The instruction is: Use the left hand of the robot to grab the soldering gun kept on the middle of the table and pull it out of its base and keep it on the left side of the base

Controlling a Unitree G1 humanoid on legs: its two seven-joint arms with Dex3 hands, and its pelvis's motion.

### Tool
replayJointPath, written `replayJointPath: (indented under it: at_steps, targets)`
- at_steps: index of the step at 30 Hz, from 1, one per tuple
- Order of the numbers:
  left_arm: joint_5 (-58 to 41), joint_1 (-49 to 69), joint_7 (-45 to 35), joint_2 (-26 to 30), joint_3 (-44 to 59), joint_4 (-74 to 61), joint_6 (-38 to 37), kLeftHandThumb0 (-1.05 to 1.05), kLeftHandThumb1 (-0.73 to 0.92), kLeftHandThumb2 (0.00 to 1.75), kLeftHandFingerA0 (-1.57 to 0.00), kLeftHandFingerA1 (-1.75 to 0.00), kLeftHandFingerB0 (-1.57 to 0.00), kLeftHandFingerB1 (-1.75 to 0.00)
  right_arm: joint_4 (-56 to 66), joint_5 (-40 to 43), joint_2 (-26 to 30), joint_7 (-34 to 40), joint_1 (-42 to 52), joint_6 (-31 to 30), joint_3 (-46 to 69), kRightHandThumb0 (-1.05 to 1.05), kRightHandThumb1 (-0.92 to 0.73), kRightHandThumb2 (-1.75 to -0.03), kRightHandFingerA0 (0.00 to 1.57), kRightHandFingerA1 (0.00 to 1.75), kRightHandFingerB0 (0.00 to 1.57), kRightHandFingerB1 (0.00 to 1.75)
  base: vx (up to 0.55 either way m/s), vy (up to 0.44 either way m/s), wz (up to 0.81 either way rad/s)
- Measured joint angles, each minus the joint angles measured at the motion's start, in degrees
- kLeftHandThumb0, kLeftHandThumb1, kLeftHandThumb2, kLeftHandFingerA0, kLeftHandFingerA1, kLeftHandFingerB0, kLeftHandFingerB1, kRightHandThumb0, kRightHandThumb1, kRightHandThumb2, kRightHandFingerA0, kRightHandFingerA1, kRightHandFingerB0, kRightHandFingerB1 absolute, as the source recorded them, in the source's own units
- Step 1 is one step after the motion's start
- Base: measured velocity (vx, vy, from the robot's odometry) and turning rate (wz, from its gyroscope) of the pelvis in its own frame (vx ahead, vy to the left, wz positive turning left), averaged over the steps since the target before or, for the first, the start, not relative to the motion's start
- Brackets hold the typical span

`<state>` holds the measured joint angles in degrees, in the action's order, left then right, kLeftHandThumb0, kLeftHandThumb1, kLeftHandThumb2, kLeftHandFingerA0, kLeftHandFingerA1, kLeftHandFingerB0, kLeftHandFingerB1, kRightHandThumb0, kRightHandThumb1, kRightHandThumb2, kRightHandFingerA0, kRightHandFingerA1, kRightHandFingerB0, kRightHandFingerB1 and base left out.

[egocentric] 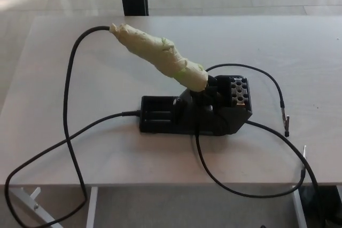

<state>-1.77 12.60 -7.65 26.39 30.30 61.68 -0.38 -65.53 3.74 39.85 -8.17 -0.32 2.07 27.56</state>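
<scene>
Soldering gun (160,56), seated tilted in black base (195,113): rigid, likely light, tape-wrapped handle offers grip mid-length, stiff cable (68,78) may drag; both hands unseen, fingers' state cannot be told.

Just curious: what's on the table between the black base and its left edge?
In the head view, only black cable crosses that stretch of table left of the base.

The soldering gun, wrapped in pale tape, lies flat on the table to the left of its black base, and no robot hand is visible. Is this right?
Not quite. The soldering gun does not lie flat on the table: the head view shows it seated in its black base, its handle slanting up to the left. The pale tape wrapping is right, and no robot hand is visible.
</scene>
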Motion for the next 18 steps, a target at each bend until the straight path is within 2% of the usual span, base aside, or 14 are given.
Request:
replayJointPath:
  at_steps: [1,2,3,4,5,6,8,9,10,11,14,15,16,18]
  targets:
    - [-1.0,-0.5,-0.4,0.5,1.3,-0.6,0.1,-0.59,0.81,0.64,-0.15,-0.68,-0.22,-0.49,-0.5,0.4,0.1,-0.4,-0.2,0.1,0.3,-0.50,-0.63,-0.59,0.56,0.63,0.28,0.33,0.00,0.000,0.00]
    - [-1.9,-0.9,-0.8,0.9,2.5,-1.5,0.1,-0.65,0.64,0.93,-0.04,-0.59,-0.10,-0.50,-0.8,0.6,0.1,-0.7,-0.3,0.2,0.3,-0.56,-0.51,-0.85,0.53,0.69,0.22,0.47,0.00,0.000,0.00]
    - [-2.4,-1.5,-1.0,1.2,3.3,-2.1,0.2,-0.71,0.61,0.97,0.00,-0.42,-0.01,-0.41,-1.0,0.7,0.1,-0.8,-0.3,0.2,0.4,-0.54,-0.51,-0.86,0.49,0.67,0.21,0.47,0.00,0.000,0.00]
    - [-3.2,-2.4,-1.3,1.7,4.2,-2.9,0.3,-0.73,0.63,0.99,0.00,-0.39,0.00,-0.34,-1.3,0.9,0.1,-1.1,-0.4,0.3,0.4,-0.48,-0.64,-0.59,0.54,0.63,0.28,0.33,0.00,0.000,0.00]
    - [-4.1,-3.6,-1.6,2.1,5.2,-4.6,0.5,-0.88,0.66,0.95,0.00,-0.26,0.00,-0.14,-1.5,1.1,0.1,-1.3,-0.5,0.3,0.5,-0.48,-0.63,-0.59,0.54,0.64,0.28,0.33,0.00,0.000,0.00]
    - [-4.8,-4.9,-1.9,2.6,6.1,-6.4,0.8,-0.92,0.70,0.96,0.00,-0.21,0.00,-0.07,-1.6,1.3,0.1,-1.5,-0.6,0.4,0.5,-0.49,-0.64,-0.59,0.54,0.63,0.28,0.33,0.00,0.000,0.00]
    - [-5.9,-7.3,-2.2,3.6,7.1,-10.3,1.0,-0.89,0.67,0.99,0.00,-0.21,0.00,-0.08,-1.7,1.3,0.1,-1.7,-0.8,0.5,0.5,-0.49,-0.64,-0.59,0.54,0.63,0.28,0.33,0.00,0.000,0.00]
    - [-6.2,-8.5,-2.2,4.0,7.3,-12.1,1.2,-0.83,0.60,0.99,0.00,-0.39,-0.02,-0.29,-1.7,1.3,0.1,-1.8,-0.8,0.5,0.5,-0.49,-0.63,-0.59,0.55,0.63,0.28,0.33,0.00,0.000,0.00]
    - [-6.5,-9.9,-2.2,4.5,7.5,-14.4,1.4,-0.94,0.61,0.73,0.00,-0.80,0.00,-0.63,-1.8,1.3,0.1,-1.8,-0.8,0.5,0.5,-0.50,-0.65,-0.59,0.55,0.64,0.28,0.34,0.00,0.000,0.00]
    - [-6.6,-11.6,-2.1,4.9,7.5,-16.8,1.6,-0.86,0.73,0.65,0.00,-0.79,0.00,-0.66,-1.8,1.3,0.1,-1.8,-0.8,0.5,0.5,-0.50,-0.65,-0.59,0.55,0.64,0.28,0.34,0.00,0.000,0.00]
    - [-6.6,-15.8,-2.1,5.6,7.0,-22.5,2.0,-0.85,0.71,0.64,0.00,-0.79,0.00,-0.68,-1.7,1.3,0.1,-1.9,-0.8,0.5,0.5,-0.49,-0.65,-0.59,0.54,0.62,0.29,0.33,0.00,0.000,0.00]
    - [-6.6,-17.2,-2.1,5.8,6.8,-24.4,2.2,-0.84,0.56,1.00,0.00,-0.59,-0.04,-0.53,-1.7,1.3,0.1,-1.9,-0.8,0.5,0.5,-0.49,-0.63,-0.59,0.55,0.62,0.29,0.33,0.00,0.000,0.00]
    - [-6.6,-18.7,-2.0,5.9,6.3,-26.7,2.5,-0.85,0.56,0.96,0.00,-0.39,0.00,-0.39,-1.8,1.3,0.1,-1.9,-0.8,0.5,0.5,-0.49,-0.65,-0.60,0.55,0.62,0.29,0.33,0.00,0.000,0.00]
    - [-6.3,-22.1,-2.0,6.0,4.8,-30.6,3.0,-0.69,0.52,0.95,-0.01,-0.51,-0.03,-0.39,-1.8,1.2,0.1,-1.9,-0.8,0.5,0.5,-0.49,-0.65,-0.60,0.55,0.63,0.29,0.33,0.00,0.000,0.00]
